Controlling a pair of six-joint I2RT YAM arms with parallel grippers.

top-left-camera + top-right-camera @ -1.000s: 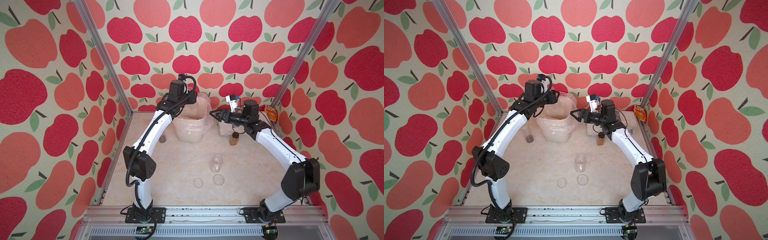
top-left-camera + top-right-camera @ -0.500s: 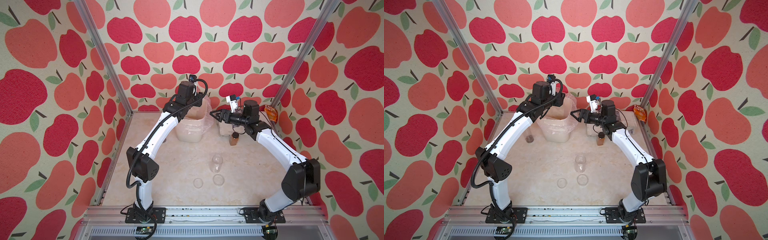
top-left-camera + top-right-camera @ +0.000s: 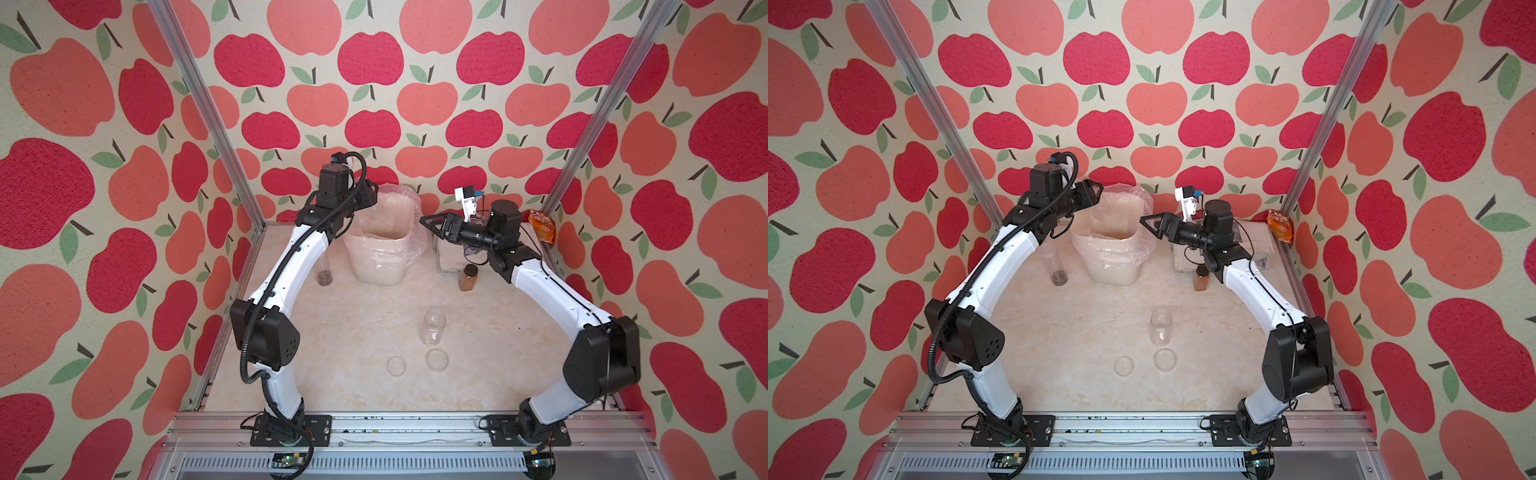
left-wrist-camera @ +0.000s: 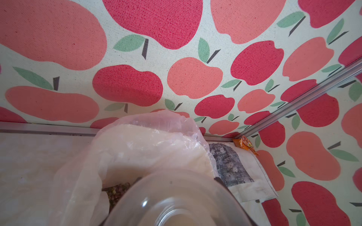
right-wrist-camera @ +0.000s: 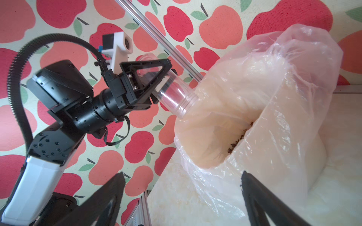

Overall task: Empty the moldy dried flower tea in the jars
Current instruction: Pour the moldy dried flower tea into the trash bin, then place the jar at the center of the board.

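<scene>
My left gripper (image 5: 156, 78) is shut on a clear jar (image 5: 176, 95). The jar is tipped with its open mouth at the liner of the white bin (image 3: 382, 239), and it looks empty. In the left wrist view this jar (image 4: 176, 195) fills the space between the fingers (image 4: 219, 180). Dried flower tea (image 5: 239, 137) lies inside the bin. A second jar (image 3: 325, 270), with dark tea at its bottom, stands left of the bin. An empty jar (image 3: 434, 328) stands mid-table. My right gripper (image 3: 428, 222) hovers open beside the bin's right side, holding nothing.
Two clear lids (image 3: 396, 365) (image 3: 437, 359) lie on the table in front of the empty jar. An amber jar with a black cap (image 3: 468, 278) stands under the right forearm. A printed white cloth (image 4: 235, 166) and an orange packet (image 3: 542, 224) sit at the back right corner.
The left arm swung right over the bin, then drew back a little to the left with the jar still in its grip. The right arm has stayed still.
</scene>
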